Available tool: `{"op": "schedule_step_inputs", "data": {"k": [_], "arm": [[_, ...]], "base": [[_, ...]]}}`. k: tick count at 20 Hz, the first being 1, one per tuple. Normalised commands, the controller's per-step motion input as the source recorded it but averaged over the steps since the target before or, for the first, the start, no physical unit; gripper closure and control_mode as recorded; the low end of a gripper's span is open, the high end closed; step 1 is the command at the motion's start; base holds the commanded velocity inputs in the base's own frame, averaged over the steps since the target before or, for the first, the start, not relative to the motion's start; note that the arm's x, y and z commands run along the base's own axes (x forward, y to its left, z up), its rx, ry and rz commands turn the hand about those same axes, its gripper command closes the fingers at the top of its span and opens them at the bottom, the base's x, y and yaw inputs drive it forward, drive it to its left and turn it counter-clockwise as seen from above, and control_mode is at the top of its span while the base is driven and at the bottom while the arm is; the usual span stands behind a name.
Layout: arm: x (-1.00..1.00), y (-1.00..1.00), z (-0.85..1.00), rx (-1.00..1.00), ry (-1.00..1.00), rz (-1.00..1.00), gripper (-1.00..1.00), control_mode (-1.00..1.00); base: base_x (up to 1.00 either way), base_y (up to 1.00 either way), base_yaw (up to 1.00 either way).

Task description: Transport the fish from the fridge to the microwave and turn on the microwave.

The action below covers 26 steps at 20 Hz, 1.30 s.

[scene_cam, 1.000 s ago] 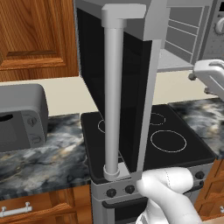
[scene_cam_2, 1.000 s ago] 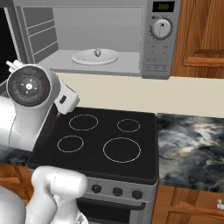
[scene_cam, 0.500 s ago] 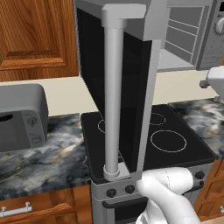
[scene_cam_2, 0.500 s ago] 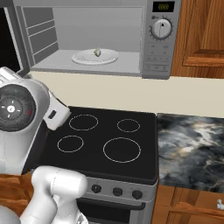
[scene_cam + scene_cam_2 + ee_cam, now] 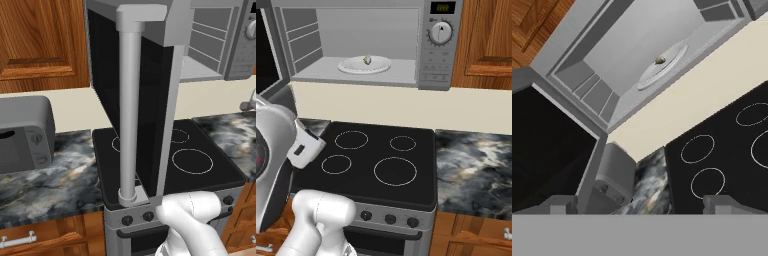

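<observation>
You see the fish [image 5: 367, 59] lying on the round plate [image 5: 351, 66] inside the microwave [image 5: 376, 42], whose door [image 5: 135, 100] stands open. Your gripper [image 5: 642, 205] is released, jaws wide and holding nothing, well apart from the fish, above the stove [image 5: 381, 160].

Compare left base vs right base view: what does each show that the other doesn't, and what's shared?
Left base view: the microwave door's black glass front with its long bar handle, swung open toward the camera, and a rounded grey appliance on the counter.

Right base view: the fish on the turntable plate inside the microwave, plus the knob.

Both: the stove, the open microwave cavity, marble counter and wooden cabinets.
</observation>
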Motion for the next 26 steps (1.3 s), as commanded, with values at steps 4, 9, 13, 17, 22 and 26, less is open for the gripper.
{"op": "schedule_step_inputs", "data": {"k": [4, 9, 13, 17, 22, 26], "arm": [[-0.43, 0.08, 0.0, 0.02, 0.0, -0.01, -1.0, -1.0], [-0.36, 0.1, 0.0, 0.02, 0.0, -0.01, -1.0, -1.0], [-0.38, 0.07, 0.0, 0.05, 0.0, 0.0, -1.0, -1.0], [-0.37, 0.12, 0.0, 0.09, 0.01, 0.0, -1.0, -1.0], [-0.21, 0.29, 0.0, 0.07, 0.03, 0.01, -1.0, -1.0], [-0.01, 0.48, 0.0, 0.11, 0.06, 0.05, -1.0, -1.0]], "base": [[0.0, 0.0, 0.0], [0.0, 0.0, 0.0], [0.0, 0.0, 0.0], [0.0, 0.0, 0.0], [0.0, 0.0, 0.0], [0.0, 0.0, 0.0]]}}
